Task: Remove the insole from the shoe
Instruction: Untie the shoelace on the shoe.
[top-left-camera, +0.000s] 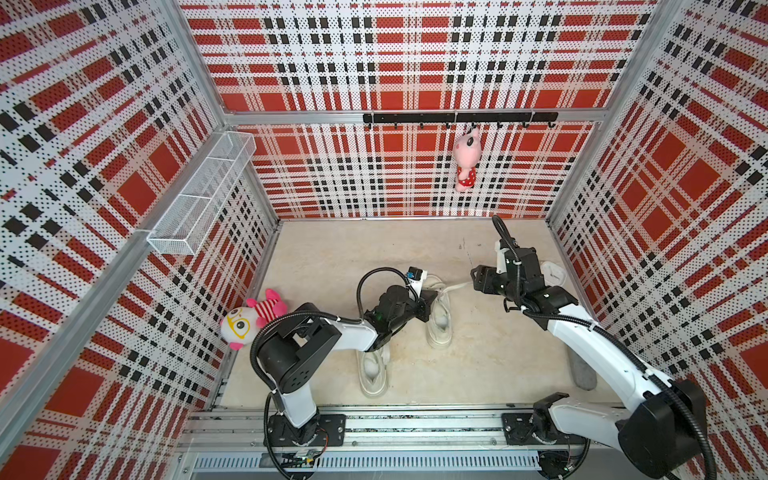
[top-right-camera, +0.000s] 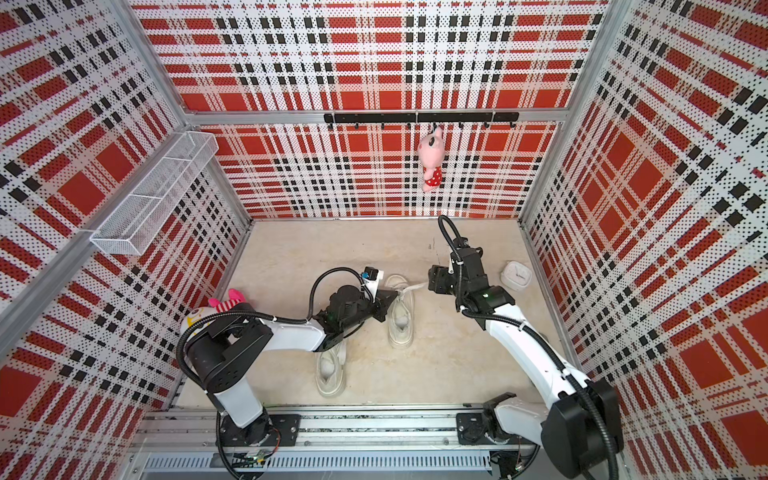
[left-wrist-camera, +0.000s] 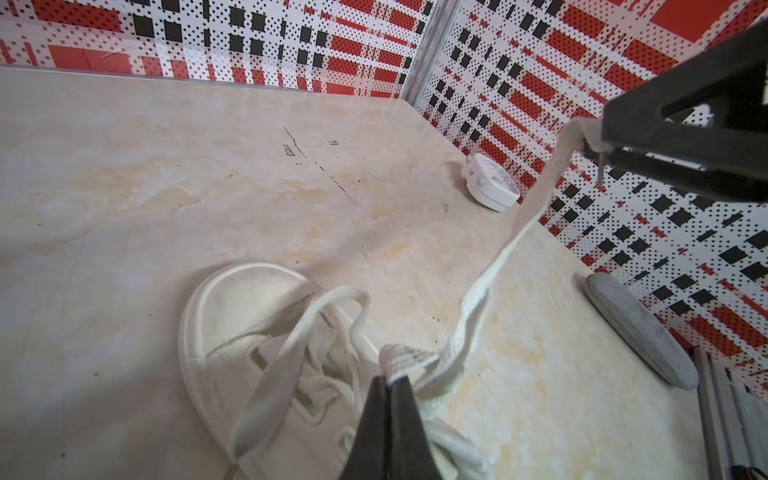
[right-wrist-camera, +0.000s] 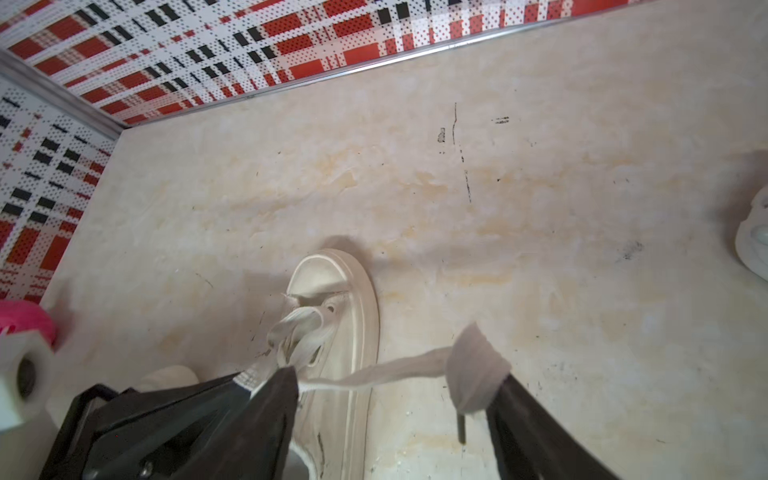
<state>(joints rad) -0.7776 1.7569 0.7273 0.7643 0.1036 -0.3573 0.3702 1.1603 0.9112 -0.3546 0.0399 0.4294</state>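
White canvas shoe (top-left-camera: 439, 322) on the beige floor (top-left-camera: 332, 257), toe toward the back wall (top-left-camera: 415, 187). Left gripper (left-wrist-camera: 387, 384) pinched fully together on its lace (left-wrist-camera: 405, 357). Right gripper (top-left-camera: 474, 279) spread wide, lace end (right-wrist-camera: 478, 365) draped over one finger (right-wrist-camera: 536, 419). Insole not discernible inside the shoe.

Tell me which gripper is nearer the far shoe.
Left. The left gripper is shut on the lace of the far shoe; the right gripper is off to one side, touching only the lace.
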